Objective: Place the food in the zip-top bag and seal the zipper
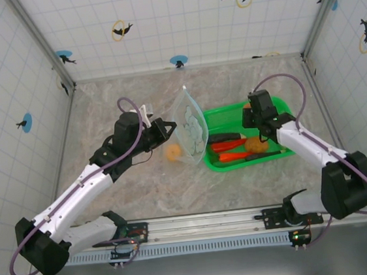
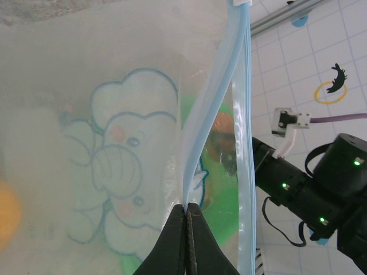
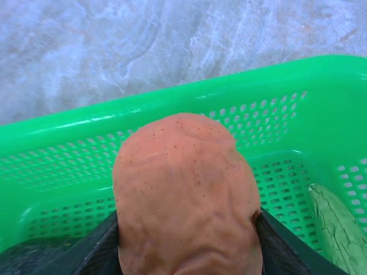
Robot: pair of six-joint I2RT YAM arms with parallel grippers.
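Observation:
The clear zip-top bag [image 1: 190, 129] with its elephant print stands upright left of the green basket. My left gripper [image 1: 169, 126] is shut on its mouth edge, and in the left wrist view the jaws [image 2: 187, 207] pinch the pale blue zipper [image 2: 209, 109]. The bag's mouth gapes between its two strips. My right gripper [image 1: 257, 139] is over the basket, shut on a tan round piece of food [image 3: 186, 195] [image 1: 256, 145]. Its fingers [image 3: 92, 249] press both sides of the piece. An orange round piece [image 1: 173, 153] lies inside the bag.
The green basket [image 1: 278, 104] [image 3: 172, 109] holds red carrots [image 1: 231, 145], a dark long piece [image 1: 226, 136] and a green cucumber [image 3: 338, 226]. Tiled walls close off the back and both sides. The marble table is bare on the left and near the front rail.

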